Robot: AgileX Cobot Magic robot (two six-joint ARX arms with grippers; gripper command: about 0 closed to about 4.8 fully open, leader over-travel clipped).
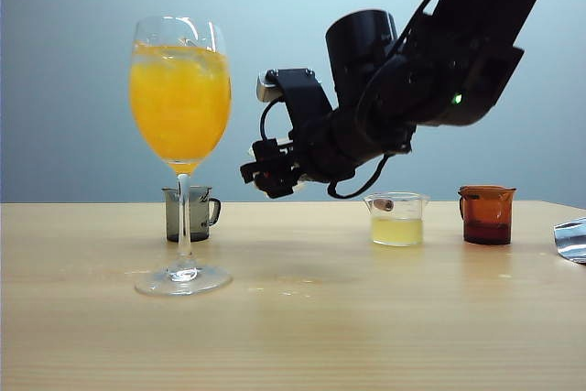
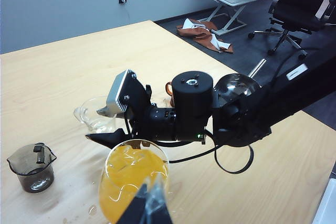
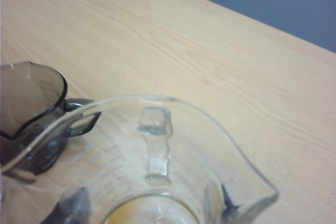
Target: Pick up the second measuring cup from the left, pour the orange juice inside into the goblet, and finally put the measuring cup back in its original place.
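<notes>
From the outside camera, your right hand [image 1: 272, 174] hangs beside the full goblet [image 1: 180, 98], above the counter [image 1: 302, 309]. Its wrist camera shows it grasping the emptied measuring cup [image 3: 152, 145]; lower it level beside the grey cup [image 3: 29, 108]. The left wrist camera shows black fingers [image 2: 137, 209] in front of the goblet, though they grip nothing.

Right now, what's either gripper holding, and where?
Right gripper holds the emptied clear measuring cup, clamped across its body below the rim. Left gripper holds nothing.
</notes>
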